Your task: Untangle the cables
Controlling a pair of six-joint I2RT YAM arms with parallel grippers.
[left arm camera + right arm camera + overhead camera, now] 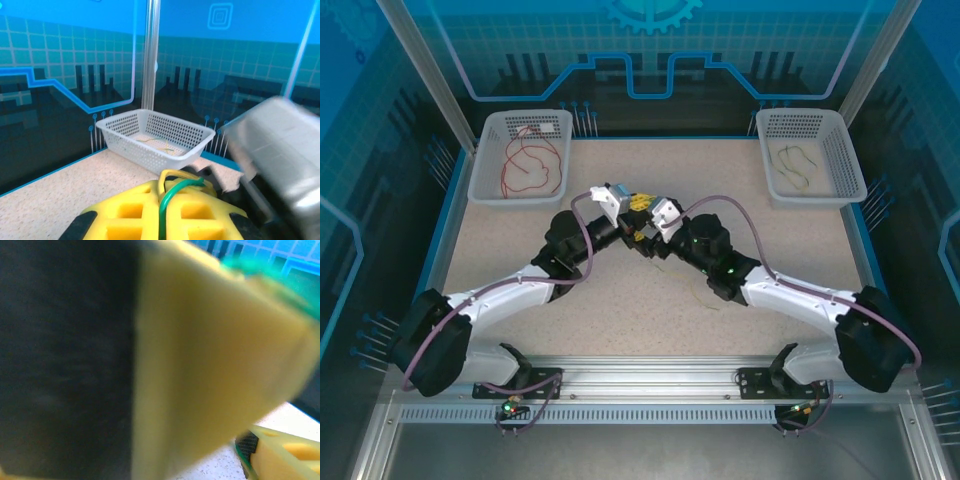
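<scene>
1. The two arms meet over the middle of the bench (620, 320).
2. The left fingers (145, 199) are yellow and pressed close together. A thin green cable (163, 207) runs up between them and bends over the top, with a yellow one beside it.
3. The right fingers (287, 457) are wide open (something yellow and black sits right in front of that camera).
4. Red cables (525, 170) lie curled in the left basket (485, 178).
5. Olive cables (795, 165) lie in the right basket (850, 172), at the far right corner of the bench.
</scene>
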